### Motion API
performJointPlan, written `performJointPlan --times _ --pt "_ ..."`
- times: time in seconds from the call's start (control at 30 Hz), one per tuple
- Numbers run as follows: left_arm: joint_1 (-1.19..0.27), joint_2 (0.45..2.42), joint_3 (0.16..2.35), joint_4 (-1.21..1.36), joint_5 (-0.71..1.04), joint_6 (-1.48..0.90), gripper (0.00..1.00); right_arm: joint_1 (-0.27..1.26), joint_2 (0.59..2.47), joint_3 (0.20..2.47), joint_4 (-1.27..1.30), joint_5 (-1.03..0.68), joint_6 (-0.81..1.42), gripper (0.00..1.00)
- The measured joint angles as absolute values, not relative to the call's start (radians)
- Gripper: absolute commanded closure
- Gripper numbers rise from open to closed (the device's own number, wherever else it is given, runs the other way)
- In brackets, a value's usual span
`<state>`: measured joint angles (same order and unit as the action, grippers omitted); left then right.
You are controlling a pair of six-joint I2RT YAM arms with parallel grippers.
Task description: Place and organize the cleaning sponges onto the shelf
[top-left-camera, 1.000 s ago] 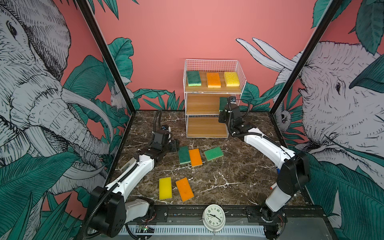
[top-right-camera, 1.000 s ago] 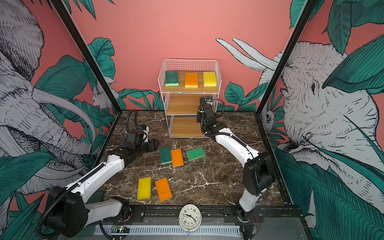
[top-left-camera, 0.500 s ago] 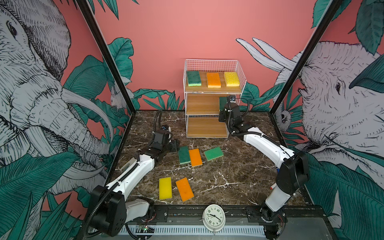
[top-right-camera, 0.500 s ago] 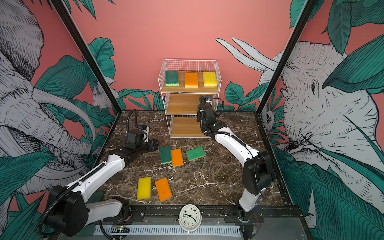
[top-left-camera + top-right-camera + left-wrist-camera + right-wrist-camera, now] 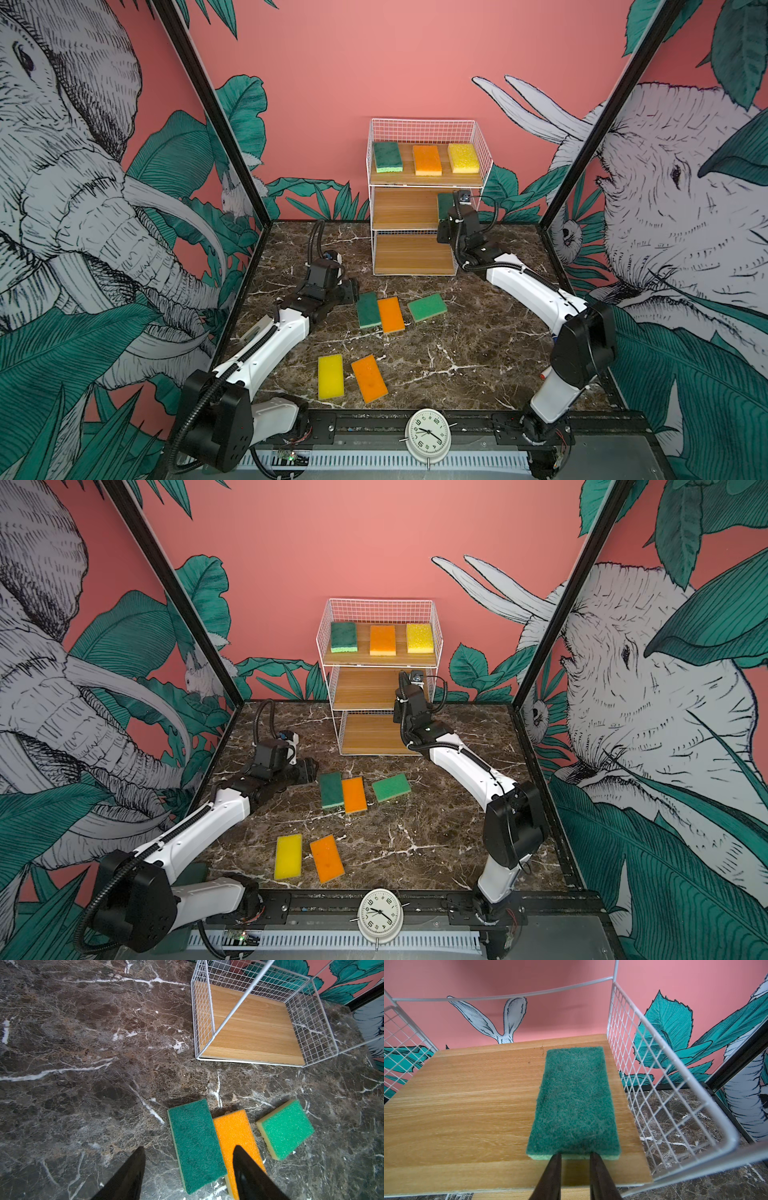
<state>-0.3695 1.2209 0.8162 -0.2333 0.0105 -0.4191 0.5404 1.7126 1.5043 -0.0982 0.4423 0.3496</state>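
The shelf point(image 5: 405, 210) stands at the back. Its top tier holds a green point(image 5: 387, 157), an orange point(image 5: 427, 160) and a yellow sponge point(image 5: 462, 158). A dark green sponge point(image 5: 574, 1101) lies flat at the right end of the middle tier. My right gripper point(image 5: 575, 1155) is slightly open with nothing between its jaws, and its fingertips touch that sponge's near edge. On the table lie a dark green point(image 5: 368, 309), an orange point(image 5: 390, 314), a lighter green point(image 5: 427, 307), a yellow point(image 5: 330, 376) and another orange sponge point(image 5: 369, 378). My left gripper point(image 5: 189, 1147) hovers open, its jaws straddling the dark green sponge point(image 5: 195, 1142).
The bottom tier point(image 5: 249, 1028) is a bare board. A white alarm clock point(image 5: 428, 434) sits on the front rail. Black frame posts point(image 5: 216, 124) and printed walls close in the marble table point(image 5: 478, 353) on both sides and at the back.
My right wrist has shifted very slightly at the middle tier. The left arm and the sponges on the table have not moved.
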Motion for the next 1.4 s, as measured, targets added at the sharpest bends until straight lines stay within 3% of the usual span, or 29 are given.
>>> performJointPlan --times 0.63,1.1,1.4 --pt "-0.369 1.153 0.817 -0.288 0.001 -0.410 0.31 0.577 1.371 1.389 -0.173 0.456 0.307 0.43" --pt "-0.393 1.083 0.842 -0.455 -0.062 -0.374 0.30 0.590 1.122 1.084 -0.306 0.461 0.357 0.41" --pt "-0.535 1.072 0.813 -0.515 -0.133 -0.409 0.29 0.589 1.081 0.891 -0.331 0.454 0.412 0.22"
